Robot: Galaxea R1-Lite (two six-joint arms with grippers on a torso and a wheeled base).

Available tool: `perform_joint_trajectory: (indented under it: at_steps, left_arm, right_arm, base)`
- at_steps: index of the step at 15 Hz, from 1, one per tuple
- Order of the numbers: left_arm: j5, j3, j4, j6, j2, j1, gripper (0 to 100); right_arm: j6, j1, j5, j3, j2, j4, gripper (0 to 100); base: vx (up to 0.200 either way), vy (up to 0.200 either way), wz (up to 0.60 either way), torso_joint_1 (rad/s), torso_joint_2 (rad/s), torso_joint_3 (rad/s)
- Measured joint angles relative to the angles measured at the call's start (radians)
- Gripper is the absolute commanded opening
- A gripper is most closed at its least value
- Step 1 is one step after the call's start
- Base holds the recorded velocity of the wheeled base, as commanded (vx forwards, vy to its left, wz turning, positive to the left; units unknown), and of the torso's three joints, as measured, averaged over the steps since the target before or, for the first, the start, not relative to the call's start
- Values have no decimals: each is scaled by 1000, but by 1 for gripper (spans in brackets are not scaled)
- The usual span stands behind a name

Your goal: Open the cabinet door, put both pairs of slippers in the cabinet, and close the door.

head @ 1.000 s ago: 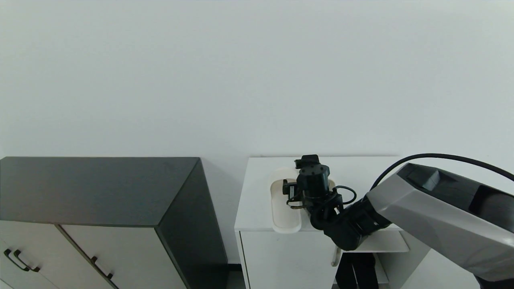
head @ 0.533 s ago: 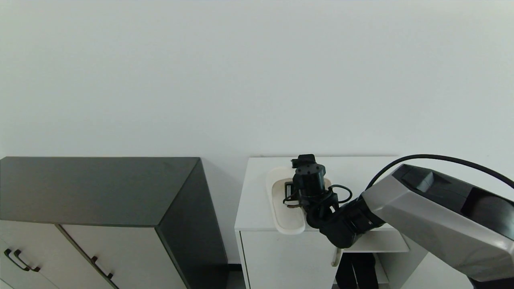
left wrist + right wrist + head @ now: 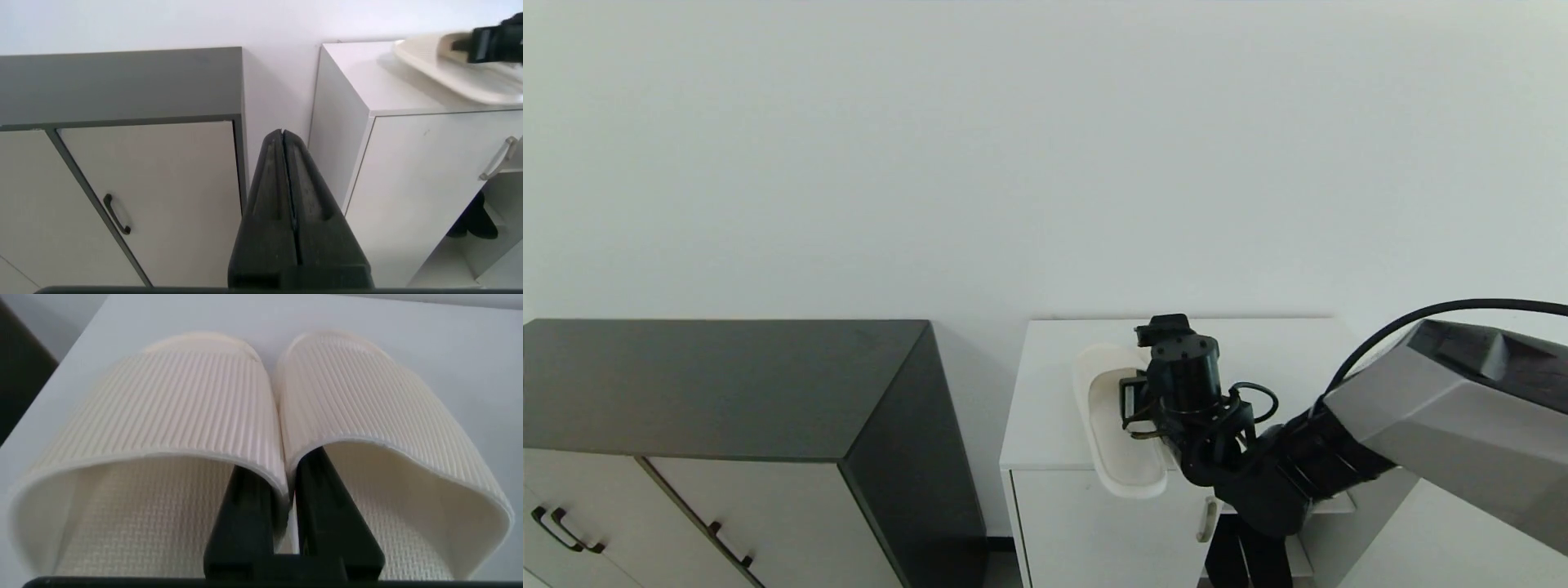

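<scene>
On top of the white cabinet (image 3: 1045, 392), at the right of the scene, sit the cream slippers (image 3: 204, 416). They lie side by side with toes toward the far wall. The heel of the left one juts past the near edge, and I cannot tell whether the pair rests on the top or is already lifted off it.

I have the right claw (image 3: 288, 508) entered from the heel end, one finger in each slipper. That way the two touching inner walls are pinched between them and one grasp should carry both shoes as a pair. It is closed down almost fully, with only those two ribbed straps between the fingers.

The left claw (image 3: 286, 188) is empty, its fingers pressed flat together. It hangs low and near, facing the gap between the grey cabinet (image 3: 122, 90) and the white one. I judge it is parked there to stay out of the right arm's way.

The cabinet door (image 3: 425, 188) with its handle (image 3: 496, 158) looks flush. Just right of it is an open bay holding something dark (image 3: 478, 220) that I cannot identify.
</scene>
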Motion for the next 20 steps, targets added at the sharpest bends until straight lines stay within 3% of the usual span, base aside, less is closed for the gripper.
perform_joint_trajectory:
  at_steps: [5,7,11,20]
  left_arm:
    - [0,0,0,0,0,0,0]
    - [0,0,0,1,0,0,0]
    - [0,0,0,1,0,0,0]
    - [0,0,0,1,0,0,0]
  right_arm:
    - [0,74,40,295,-236,-36,0]
    - [-2,108,54,348,-304,-37,0]
    - [1,122,56,372,-347,-37,0]
    - [1,125,53,381,-337,-39,0]
  base:
    - [0,0,0,0,0,0]
    - [0,0,0,0,0,0]
    - [0,0,0,0,0,0]
    - [-200,0,0,0,3,2]
